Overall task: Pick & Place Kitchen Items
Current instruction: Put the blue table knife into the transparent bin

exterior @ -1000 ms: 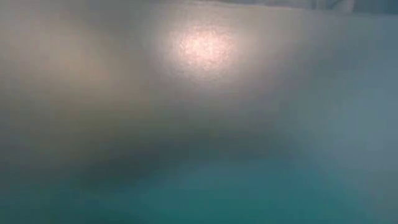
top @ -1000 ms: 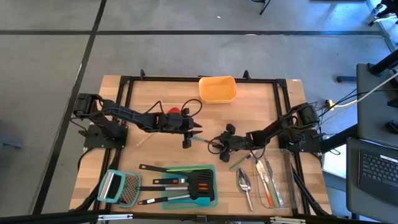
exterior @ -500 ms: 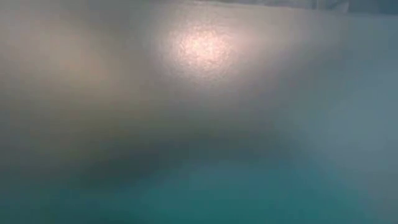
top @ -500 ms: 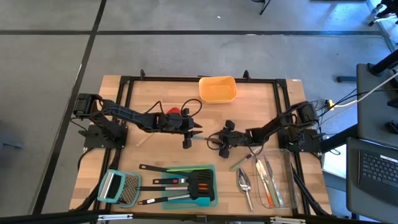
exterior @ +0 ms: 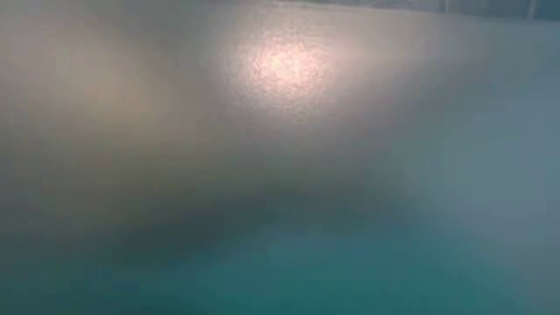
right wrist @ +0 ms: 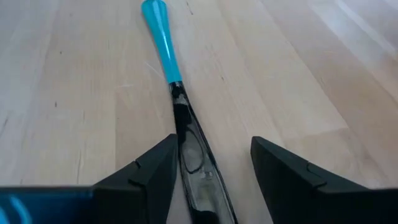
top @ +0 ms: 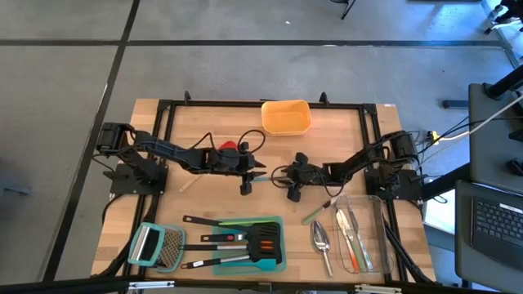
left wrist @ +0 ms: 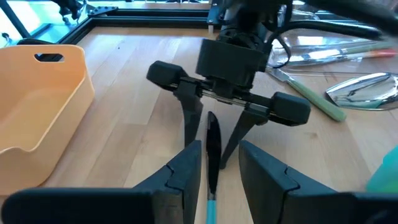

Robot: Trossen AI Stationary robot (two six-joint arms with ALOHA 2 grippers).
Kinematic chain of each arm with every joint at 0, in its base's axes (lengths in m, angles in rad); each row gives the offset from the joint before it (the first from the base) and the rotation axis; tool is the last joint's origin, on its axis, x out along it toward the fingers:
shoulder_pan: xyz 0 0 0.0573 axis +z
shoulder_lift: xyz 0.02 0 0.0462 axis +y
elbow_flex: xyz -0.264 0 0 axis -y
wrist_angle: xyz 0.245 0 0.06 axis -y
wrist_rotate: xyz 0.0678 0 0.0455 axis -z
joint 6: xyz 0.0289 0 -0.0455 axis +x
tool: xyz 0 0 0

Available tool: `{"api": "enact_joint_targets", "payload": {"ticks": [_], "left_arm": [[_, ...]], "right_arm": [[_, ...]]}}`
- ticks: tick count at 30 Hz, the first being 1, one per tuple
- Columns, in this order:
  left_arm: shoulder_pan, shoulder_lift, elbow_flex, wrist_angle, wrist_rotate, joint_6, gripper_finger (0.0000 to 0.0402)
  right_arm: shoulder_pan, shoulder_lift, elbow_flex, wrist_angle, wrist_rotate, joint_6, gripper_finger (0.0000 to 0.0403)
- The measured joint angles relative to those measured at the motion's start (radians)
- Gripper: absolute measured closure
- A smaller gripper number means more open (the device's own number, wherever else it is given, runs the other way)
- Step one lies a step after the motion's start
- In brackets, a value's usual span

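Both arms are matte black, built of slim jointed links on blocky black bases at the table's 2 side edges, with thin black cables looping along them. The left gripper [top: 250, 175] ends in 2 dark, wedge-shaped plastic fingers [left wrist: 181, 175] with flat inner faces. Seen head-on, the right gripper [left wrist: 216, 140] has a boxy black body, a crossbar with rounded black end caps, and 2 narrow tapering fingers [left wrist: 190, 119]. A red patch shows beside the left wrist.

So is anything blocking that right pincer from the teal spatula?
Nothing visible. The right pincer stands open around the spatula, whose other end lies below the left pincer's fingers on bare table.
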Motion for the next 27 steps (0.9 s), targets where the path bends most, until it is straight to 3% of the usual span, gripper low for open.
{"api": "enact_joint_targets", "payload": {"ticks": [11,27], "left_arm": [[-0.015,0.0,0.0,0.0,0.005,0.008,0.0299],[-0.02,0.0,0.0,0.004,0.007,-0.007,0.0299]], "right_arm": [[-0.016,0.0,-0.012,0.029,-0.122,-0.039,0.0196],[-0.038,0.024,-0.037,0.115,-0.193,-0.046,0.0196]]}}
